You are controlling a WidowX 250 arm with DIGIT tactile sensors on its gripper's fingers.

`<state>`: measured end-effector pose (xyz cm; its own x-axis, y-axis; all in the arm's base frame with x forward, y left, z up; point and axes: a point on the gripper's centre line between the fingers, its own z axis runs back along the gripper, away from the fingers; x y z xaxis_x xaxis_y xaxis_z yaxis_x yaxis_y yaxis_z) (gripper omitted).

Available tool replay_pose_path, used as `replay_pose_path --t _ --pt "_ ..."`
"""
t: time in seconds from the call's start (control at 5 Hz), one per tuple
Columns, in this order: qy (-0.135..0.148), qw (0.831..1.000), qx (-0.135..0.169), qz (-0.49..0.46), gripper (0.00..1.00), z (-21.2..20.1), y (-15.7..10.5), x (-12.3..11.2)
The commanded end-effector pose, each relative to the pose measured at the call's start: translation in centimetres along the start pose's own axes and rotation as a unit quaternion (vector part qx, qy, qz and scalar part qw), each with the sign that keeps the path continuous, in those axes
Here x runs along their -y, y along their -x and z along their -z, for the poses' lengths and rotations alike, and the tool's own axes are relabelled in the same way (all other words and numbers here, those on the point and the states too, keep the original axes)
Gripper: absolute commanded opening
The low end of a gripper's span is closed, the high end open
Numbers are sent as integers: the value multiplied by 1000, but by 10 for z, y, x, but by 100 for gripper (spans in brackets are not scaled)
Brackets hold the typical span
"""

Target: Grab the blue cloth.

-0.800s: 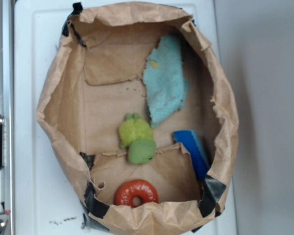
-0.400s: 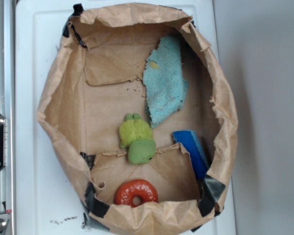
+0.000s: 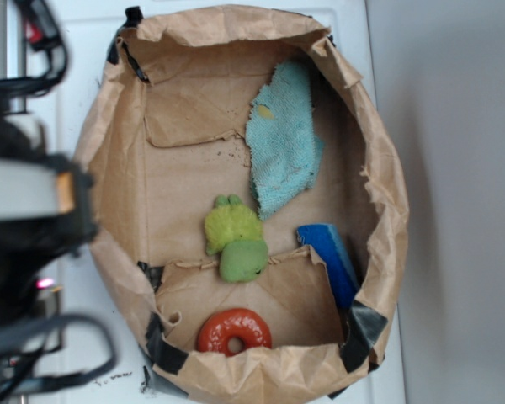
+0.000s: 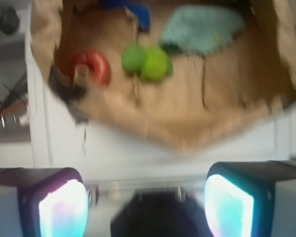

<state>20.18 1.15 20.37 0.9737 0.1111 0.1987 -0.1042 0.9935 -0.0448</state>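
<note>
The blue cloth point(image 3: 282, 143) lies flat inside the brown paper bag point(image 3: 389, 210), against its upper right wall, a small yellow spot near its top. The wrist view shows the blue cloth point(image 4: 202, 28) at the upper right, far ahead of my gripper point(image 4: 147, 197). The gripper's two fingers point(image 4: 64, 207) stand wide apart with nothing between them, over the white surface outside the bag's rim point(image 4: 187, 133). In the exterior view my arm point(image 3: 25, 219) is a dark blur at the left edge, beside the bag.
A green plush toy point(image 3: 234, 240) sits mid-bag, just below the cloth. A dark blue sponge point(image 3: 330, 257) leans on the right wall. A red ring point(image 3: 233, 331) lies at the bottom end. The bag rests on a white table point(image 3: 59, 59).
My arm has swung into the exterior view from the left, now covering the table beside the bag. The things in the bag have not moved.
</note>
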Motion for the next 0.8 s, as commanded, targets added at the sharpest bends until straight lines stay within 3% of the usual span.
replay_pose_path --t 0.0,0.2,0.4,0.6 --pt "14 998 55 0 100 53 -50 -44" --pt "8 998 62 3 100 61 -70 -39" --pt "-27 999 46 -2 100 85 -80 -49" --pt "-34 999 30 -10 100 103 -90 -56"
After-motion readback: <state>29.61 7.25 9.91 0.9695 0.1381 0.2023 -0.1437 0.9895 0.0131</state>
